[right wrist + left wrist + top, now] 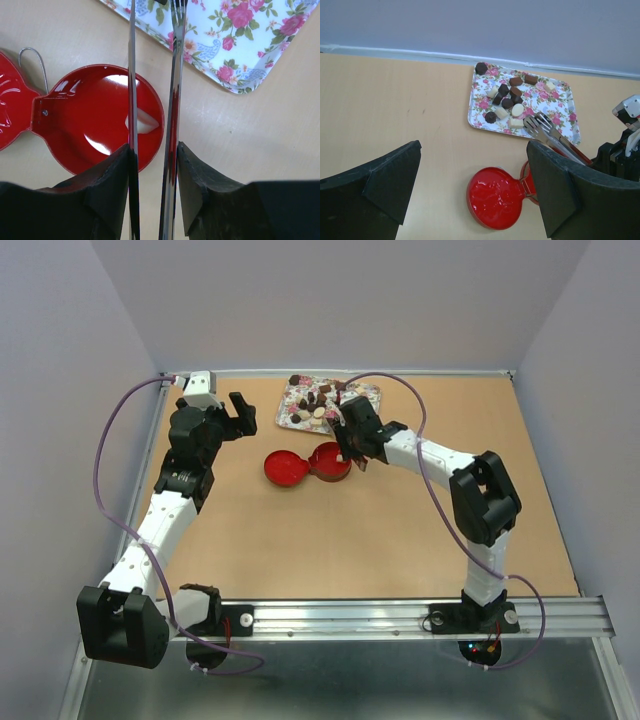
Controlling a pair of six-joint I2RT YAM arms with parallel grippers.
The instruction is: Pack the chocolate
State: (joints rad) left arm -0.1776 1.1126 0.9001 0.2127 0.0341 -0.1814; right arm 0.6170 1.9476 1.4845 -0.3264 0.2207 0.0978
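Note:
The chocolate (507, 100), several small dark, reddish-brown and cream pieces, lies on the pink-flowered tray (557, 107), also seen from above (318, 405). One cream piece (142, 121) lies in the open red tin's base (85, 110). The hinged lid (495, 197) lies flat to the base's left. My right gripper (155, 155) is shut on the metal tongs (175, 75), just right of the tin base (330, 462). The tong tips (540, 125) hang empty over the tray's near edge. My left gripper (472, 150) is open and empty, above the table left of the tray (243, 415).
One dark piece (481, 68) sits at the tray's far left corner, apart from the rest. Grey walls close the table at the back and sides. Purple cables loop over both arms. A metal rail runs along the near edge (400, 615).

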